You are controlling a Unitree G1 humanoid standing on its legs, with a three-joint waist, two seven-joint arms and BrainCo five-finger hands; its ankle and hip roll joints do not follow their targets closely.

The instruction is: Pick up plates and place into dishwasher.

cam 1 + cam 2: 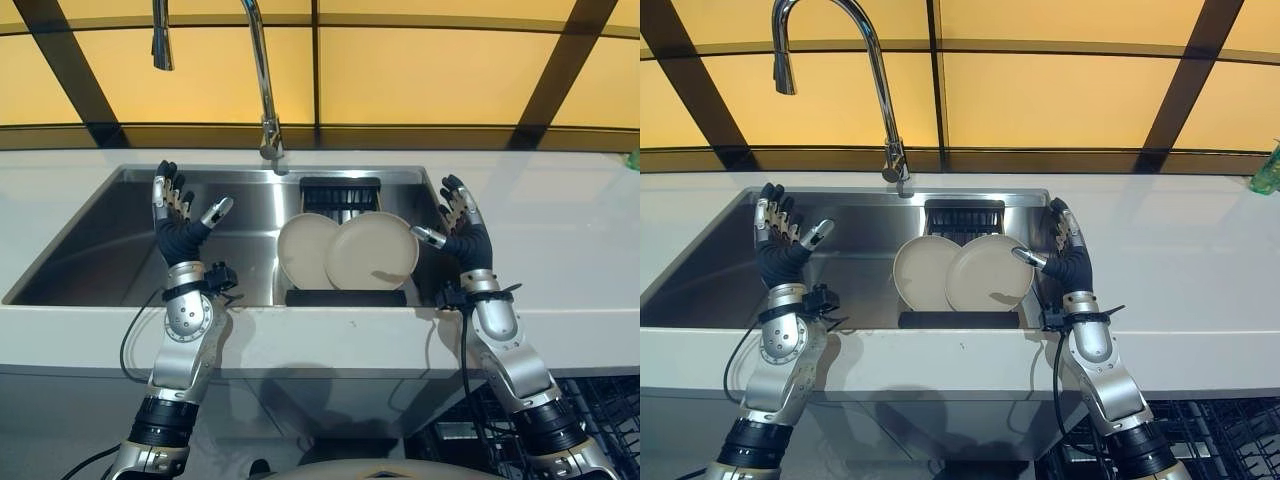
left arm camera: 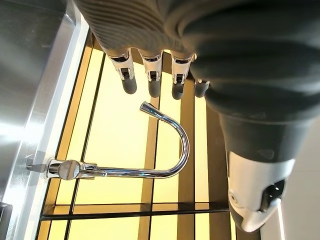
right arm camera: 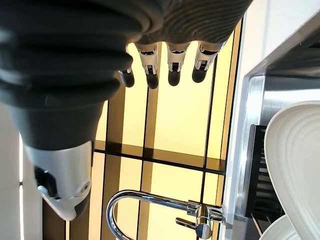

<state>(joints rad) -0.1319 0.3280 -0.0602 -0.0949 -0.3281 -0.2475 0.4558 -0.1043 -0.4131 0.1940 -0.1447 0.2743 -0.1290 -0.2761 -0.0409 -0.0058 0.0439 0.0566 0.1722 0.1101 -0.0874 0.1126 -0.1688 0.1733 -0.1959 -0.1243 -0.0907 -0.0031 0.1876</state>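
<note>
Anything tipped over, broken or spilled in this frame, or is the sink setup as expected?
Nothing stands out. Two plates stand on edge, overlapping, in the black rack inside the sink, intact. The left robot hand and right robot hand are both open, holding nothing.

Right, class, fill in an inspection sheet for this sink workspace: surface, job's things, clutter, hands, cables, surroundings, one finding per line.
Surface: pale counter around a steel sink.
Job's things: two cream plates, the left plate behind the right plate, both leaning upright in a black rack inside the sink; dishwasher rack shows below the counter at the right.
Clutter: green object at the counter's far right edge.
Hands: left hand raised over the sink, fingers straight, empty; right hand raised beside the right plate, fingers straight, empty.
Cables: black cables hang from both wrists along the arms.
Surroundings: curved tap; yellow panels with dark frames.
</note>
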